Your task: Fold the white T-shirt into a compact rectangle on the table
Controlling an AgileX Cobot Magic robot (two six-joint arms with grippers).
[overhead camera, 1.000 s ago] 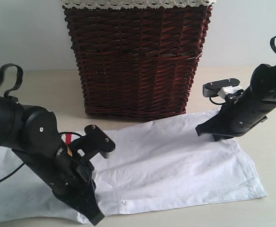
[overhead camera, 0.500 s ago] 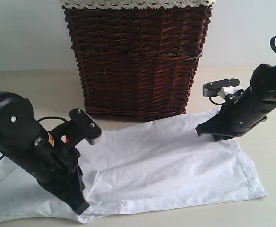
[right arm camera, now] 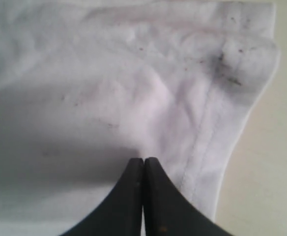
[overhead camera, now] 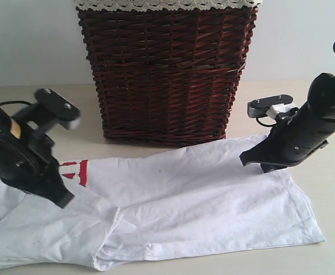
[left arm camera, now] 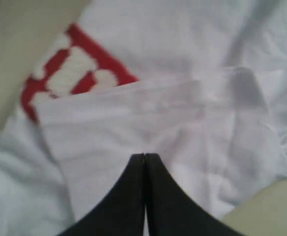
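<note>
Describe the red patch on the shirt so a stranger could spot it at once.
Find the tall dark wicker basket at the back; the white T-shirt lies spread in front of it. On the shirt, close to the left gripper, is the red patch with white letters, the only red on the cloth.

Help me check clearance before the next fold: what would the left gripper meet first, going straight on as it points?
The left gripper points at a folded layer of the white T-shirt, so it would probably meet that cloth first, with the table beneath. Its distance is unclear.
</note>
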